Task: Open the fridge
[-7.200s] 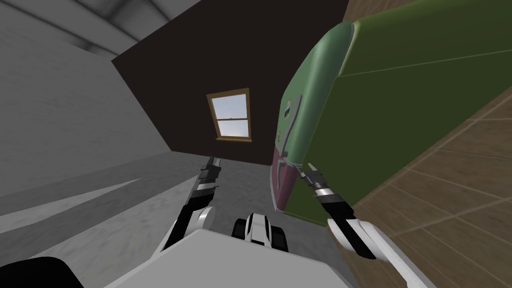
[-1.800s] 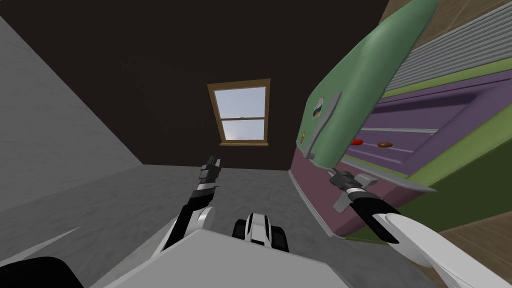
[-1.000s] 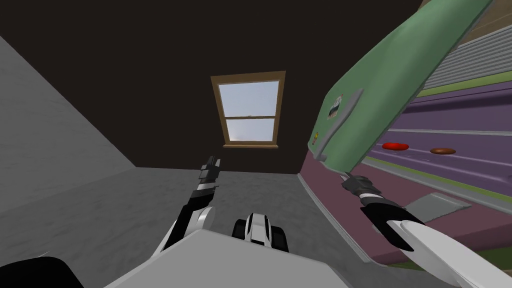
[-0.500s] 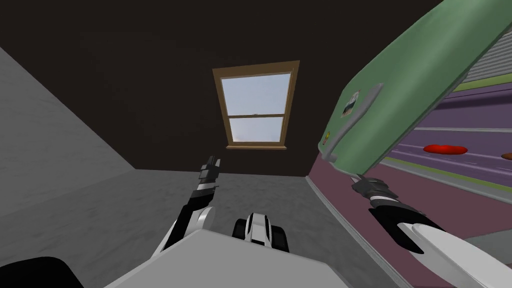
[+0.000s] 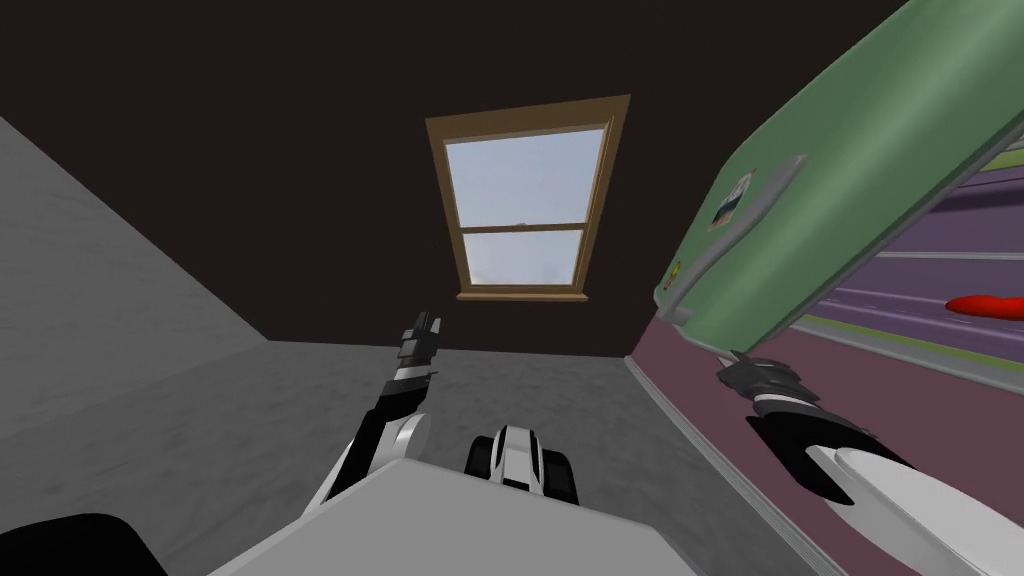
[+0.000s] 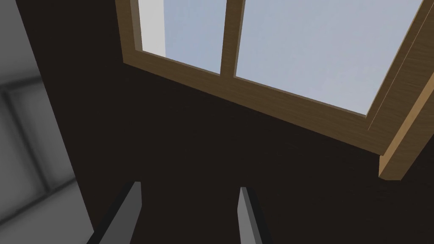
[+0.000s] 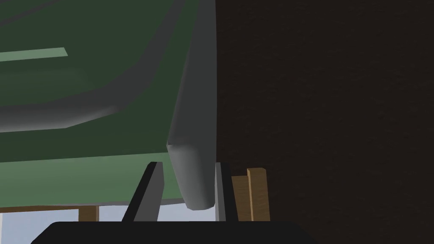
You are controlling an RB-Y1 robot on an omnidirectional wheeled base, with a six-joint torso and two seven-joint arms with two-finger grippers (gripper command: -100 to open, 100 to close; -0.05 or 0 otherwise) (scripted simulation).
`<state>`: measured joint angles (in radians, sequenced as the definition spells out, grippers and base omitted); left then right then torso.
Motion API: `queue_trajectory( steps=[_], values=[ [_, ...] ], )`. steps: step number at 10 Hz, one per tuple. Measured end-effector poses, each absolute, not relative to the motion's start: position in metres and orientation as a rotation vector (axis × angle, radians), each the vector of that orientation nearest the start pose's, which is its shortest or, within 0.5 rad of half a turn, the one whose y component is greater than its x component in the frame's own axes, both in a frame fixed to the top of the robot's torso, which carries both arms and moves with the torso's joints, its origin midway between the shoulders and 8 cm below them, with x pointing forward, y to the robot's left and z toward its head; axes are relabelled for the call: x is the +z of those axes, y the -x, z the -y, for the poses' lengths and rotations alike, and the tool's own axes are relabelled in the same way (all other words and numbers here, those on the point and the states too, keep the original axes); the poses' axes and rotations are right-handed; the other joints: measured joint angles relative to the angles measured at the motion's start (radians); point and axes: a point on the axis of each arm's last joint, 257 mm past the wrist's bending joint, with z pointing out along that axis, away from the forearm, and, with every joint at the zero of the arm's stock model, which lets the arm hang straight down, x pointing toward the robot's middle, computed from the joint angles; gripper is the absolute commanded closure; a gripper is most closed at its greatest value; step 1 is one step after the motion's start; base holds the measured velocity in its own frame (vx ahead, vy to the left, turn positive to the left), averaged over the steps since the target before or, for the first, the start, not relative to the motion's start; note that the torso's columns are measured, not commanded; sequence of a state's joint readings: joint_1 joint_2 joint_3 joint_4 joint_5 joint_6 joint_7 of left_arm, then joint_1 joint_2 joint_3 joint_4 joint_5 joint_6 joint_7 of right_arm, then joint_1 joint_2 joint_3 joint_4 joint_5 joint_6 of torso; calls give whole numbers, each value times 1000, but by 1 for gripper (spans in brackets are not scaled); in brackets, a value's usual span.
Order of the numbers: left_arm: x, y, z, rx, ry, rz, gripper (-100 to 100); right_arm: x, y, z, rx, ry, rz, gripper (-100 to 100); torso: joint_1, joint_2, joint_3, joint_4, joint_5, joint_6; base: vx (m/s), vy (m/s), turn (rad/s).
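Note:
The fridge stands at my right with its green upper door (image 5: 850, 180) swung open. A long grey handle (image 5: 740, 225) runs down the door's face. My right gripper (image 5: 735, 362) is at the door's bottom edge. In the right wrist view the grey bottom rim sits between the two fingers (image 7: 154, 190), which stand apart, under the green door (image 7: 84, 127). Behind the door are purple shelves (image 5: 900, 290) with a red item (image 5: 985, 305). My left gripper (image 5: 425, 325) is held forward in free air, open and empty (image 6: 190, 212).
A purple lower door panel (image 5: 720, 440) of the fridge slants along my right side, close to the right forearm. A dark wall with a wooden-framed window (image 5: 525, 200) lies ahead across the grey floor (image 5: 250, 420).
The green door has swung further open with my right gripper at its bottom edge. The whole head view has shifted, with the window larger and further right. The left arm has not moved.

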<state>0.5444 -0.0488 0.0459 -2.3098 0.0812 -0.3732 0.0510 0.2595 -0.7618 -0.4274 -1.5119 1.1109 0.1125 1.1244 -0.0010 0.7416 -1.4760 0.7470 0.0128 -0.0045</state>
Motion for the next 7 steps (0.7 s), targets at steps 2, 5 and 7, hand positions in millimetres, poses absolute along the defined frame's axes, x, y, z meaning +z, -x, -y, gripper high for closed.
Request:
queue_trajectory(
  steps=[2, 5, 7],
  values=[
    [-2, -348, -316, -1305, 866, -590, 0, -111, -400, 689, -1574, 750, -1577, 100, 6, 0, 1, -3, -3, 3, 104, 95, -3],
    [-2, -348, -316, -1305, 866, -590, 0, -116, -380, 714, -1625, 703, -1634, 100, 8, -11, -6, -7, -4, -1, 247, 231, 8],
    [-2, -348, -316, -1305, 866, -590, 0, -119, -370, 726, -1652, 675, -1658, 100, 0, -7, -4, -5, -4, 0, 232, 229, 17]
  ],
)
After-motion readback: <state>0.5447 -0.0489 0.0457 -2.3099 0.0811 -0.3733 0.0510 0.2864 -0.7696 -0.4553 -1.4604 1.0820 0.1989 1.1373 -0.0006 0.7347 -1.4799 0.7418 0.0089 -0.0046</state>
